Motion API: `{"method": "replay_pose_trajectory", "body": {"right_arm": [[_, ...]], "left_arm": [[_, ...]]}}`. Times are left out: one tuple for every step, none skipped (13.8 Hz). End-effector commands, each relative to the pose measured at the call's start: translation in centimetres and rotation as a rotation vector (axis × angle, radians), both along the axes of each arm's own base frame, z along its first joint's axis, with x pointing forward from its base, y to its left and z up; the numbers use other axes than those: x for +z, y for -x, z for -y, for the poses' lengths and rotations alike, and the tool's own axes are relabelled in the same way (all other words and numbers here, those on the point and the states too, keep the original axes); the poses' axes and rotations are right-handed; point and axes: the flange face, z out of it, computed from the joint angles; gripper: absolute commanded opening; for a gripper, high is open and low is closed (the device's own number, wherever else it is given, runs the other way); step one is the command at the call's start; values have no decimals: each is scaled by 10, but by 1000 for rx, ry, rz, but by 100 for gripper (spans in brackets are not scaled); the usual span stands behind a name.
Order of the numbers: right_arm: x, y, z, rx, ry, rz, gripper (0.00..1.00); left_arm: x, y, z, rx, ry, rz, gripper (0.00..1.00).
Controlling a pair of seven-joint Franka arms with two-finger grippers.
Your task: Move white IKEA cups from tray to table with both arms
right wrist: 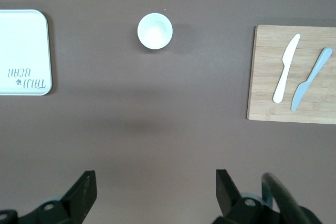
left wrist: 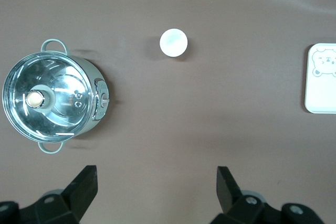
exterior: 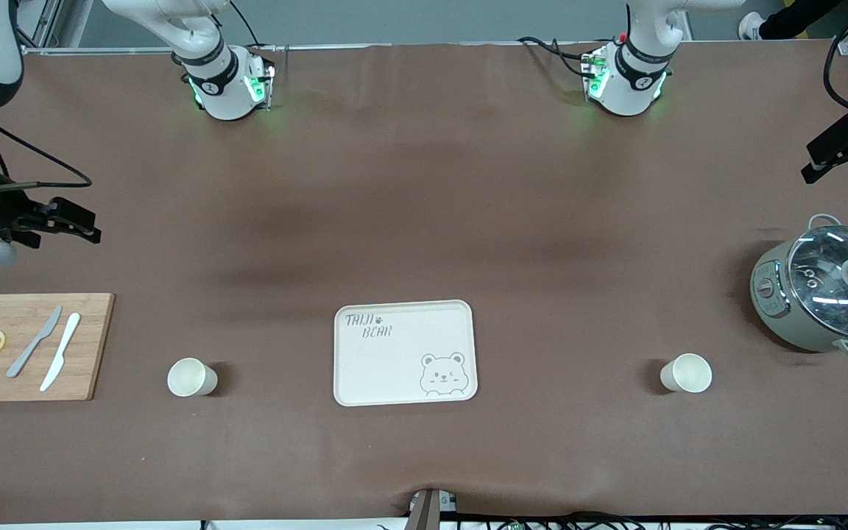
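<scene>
The white IKEA cups stand upright on the brown table, one (exterior: 192, 377) lower left in the front view, the other (exterior: 687, 372) lower right, with the cream tray (exterior: 404, 352) between them. Both arms wait high: the right gripper (exterior: 63, 218) at the left edge, the left gripper (exterior: 840, 151) at the right edge, jaws of both spread wide, empty. A cutting board (exterior: 26, 346) and a lidded pot (exterior: 825, 291) flank the scene.
</scene>
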Motion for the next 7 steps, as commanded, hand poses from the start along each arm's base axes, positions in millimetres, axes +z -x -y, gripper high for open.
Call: {"method": "replay_pose_trajectory", "body": {"right_arm": [[9, 21, -8, 9, 15, 18, 100], [10, 22, -9, 8, 15, 5, 100], [16, 23, -8, 7, 14, 5, 100], [19, 23, -7, 6, 15, 7, 100], [20, 25, -7, 6, 13, -11, 100], [29, 27, -7, -2, 13, -18, 100], [39, 28, -8, -9, 15, -20, 100]], "left_arm": [[5, -2, -1, -3, -19, 8, 100], [4, -3, -1, -3, -20, 6, 100], [5, -2, -1, -3, -19, 8, 100], [5, -2, -2, -2, -16, 8, 100], [5, -2, -2, -2, -16, 8, 100], [4, -3, -1, -3, -16, 6, 100], [5, -2, -1, -4, -15, 8, 100]]}}
